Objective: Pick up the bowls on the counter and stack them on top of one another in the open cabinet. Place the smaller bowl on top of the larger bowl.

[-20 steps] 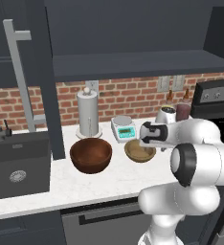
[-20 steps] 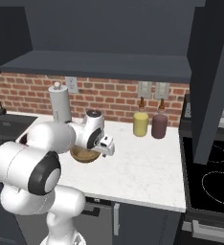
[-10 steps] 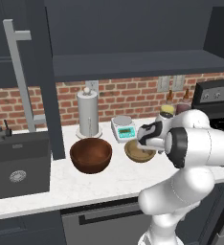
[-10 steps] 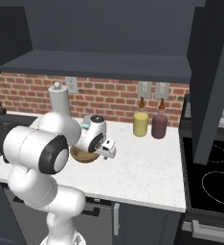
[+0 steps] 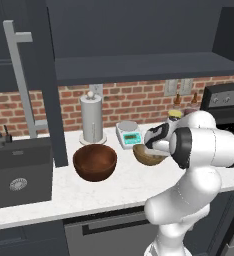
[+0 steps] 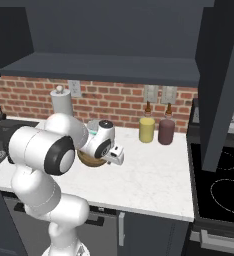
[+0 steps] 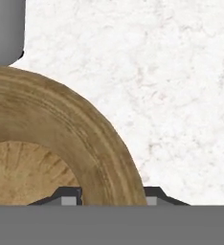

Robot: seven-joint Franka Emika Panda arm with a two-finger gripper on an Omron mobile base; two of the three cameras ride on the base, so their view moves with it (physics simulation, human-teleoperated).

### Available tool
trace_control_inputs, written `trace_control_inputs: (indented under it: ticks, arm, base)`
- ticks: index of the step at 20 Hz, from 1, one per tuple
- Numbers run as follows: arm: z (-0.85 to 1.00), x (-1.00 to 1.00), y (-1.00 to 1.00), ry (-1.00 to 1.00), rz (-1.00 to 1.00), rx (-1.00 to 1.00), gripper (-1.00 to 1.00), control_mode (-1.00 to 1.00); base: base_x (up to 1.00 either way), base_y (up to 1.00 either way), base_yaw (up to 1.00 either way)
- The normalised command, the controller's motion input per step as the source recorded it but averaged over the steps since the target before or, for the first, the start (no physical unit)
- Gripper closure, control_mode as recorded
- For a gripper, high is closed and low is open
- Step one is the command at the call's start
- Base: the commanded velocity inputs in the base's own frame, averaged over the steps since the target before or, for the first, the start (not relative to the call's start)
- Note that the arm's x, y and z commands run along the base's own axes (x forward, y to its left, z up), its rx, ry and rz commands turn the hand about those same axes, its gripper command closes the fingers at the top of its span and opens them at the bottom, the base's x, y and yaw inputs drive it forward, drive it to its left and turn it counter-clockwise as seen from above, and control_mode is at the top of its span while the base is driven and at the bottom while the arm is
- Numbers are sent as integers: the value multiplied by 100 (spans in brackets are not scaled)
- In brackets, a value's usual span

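Gripper: mine, low over the desk, one fingertip inside the rim of the smaller bowl and one outside it, astride the wall. The pads press the wood; the tips barely rise into the hand view.

Smaller bowl: light tan, tilted in my grip and just off the desk, in front of the kitchen scale, partly hidden by my wrist.

Larger bowl: dark reddish-brown, upright on the desk, to the left of the tan bowl and apart from it, in front of the paper towel roll. Untouched.

Open cabinet: above the desk, its shelf bare, door with the long bar handle swung out at the left.

Step in hand, by my reading: taking the tan bowl by its rim.

Risk, order: if the tan bowl goes up first, the dark one cannot sit beneath it without a reshuffle.

Risk, grip: a pinch on one thin, sloped wall may let the bowl tip or slip on lifting.

Risk, clearance: the scale stands close behind; a swing could knock it.
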Motion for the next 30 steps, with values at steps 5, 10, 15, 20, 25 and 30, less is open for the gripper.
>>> trace_control_inputs:
  ticks: [5,10,15,20,25,30]
  arm:
    - [0,0,0,0,0,1,100,-100]
    - [30,0,2,0,0,1,100,-100]
    - [73,-3,6,-1,0,0,100,-100]
    - [82,-16,20,-2,0,0,100,-100]
    - [88,-16,18,-3,0,0,100,-100]
    - [62,-5,47,0,0,0,100,-100]
  base:
    - [0,0,0]
    - [0,0,0]
    - [0,0,0]
    - [0,0,0]
    - [0,0,0]
    - [0,0,0]
